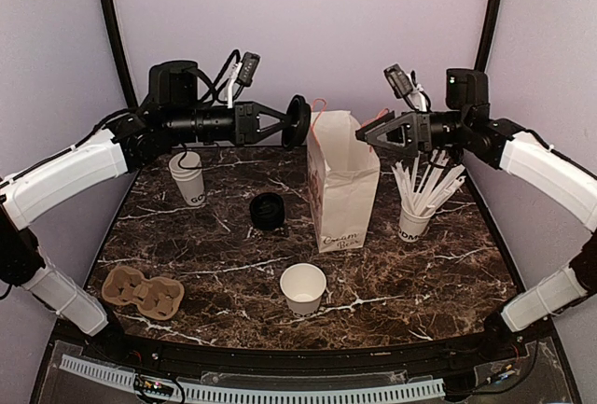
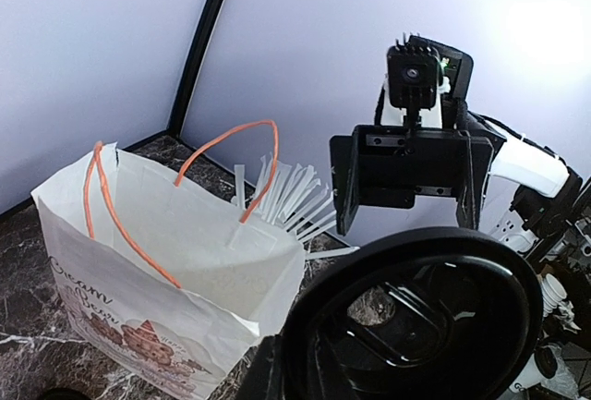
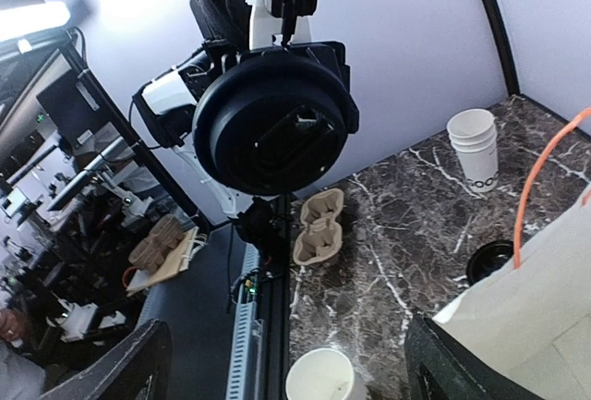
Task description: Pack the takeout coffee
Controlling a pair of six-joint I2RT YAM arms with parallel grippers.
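**Cap the cup before bagging it**

Find the takeout coffee [image 1: 303, 287] standing upright near the middle of the near edge of the surface [image 1: 420, 273], mouth open and no lid on, well apart from both arms. Note the left tool [image 1: 291, 122] clamped on the rim of a black lid [image 3: 272, 123], held high over the far edge with the lid's face turned sideways toward the paper bag [image 1: 340, 189]. Note the right tool [image 1: 364, 135] with fingers spread wide, gripping nothing, just beside the bag's open mouth.

Treat lidding as the likely step in hand. Rotate the left wrist to bring the lid flat, hollow side down, before descending. Centre it over the cup's rim, lower straight, and press evenly all round. Expect a light paper cup to tip or skate under a slanted push, so consider steadying its wall with the right tool. Keep the sweep toward the near edge clear of the bag and of the spare lid [image 1: 268, 210] lying on the surface just left of it.
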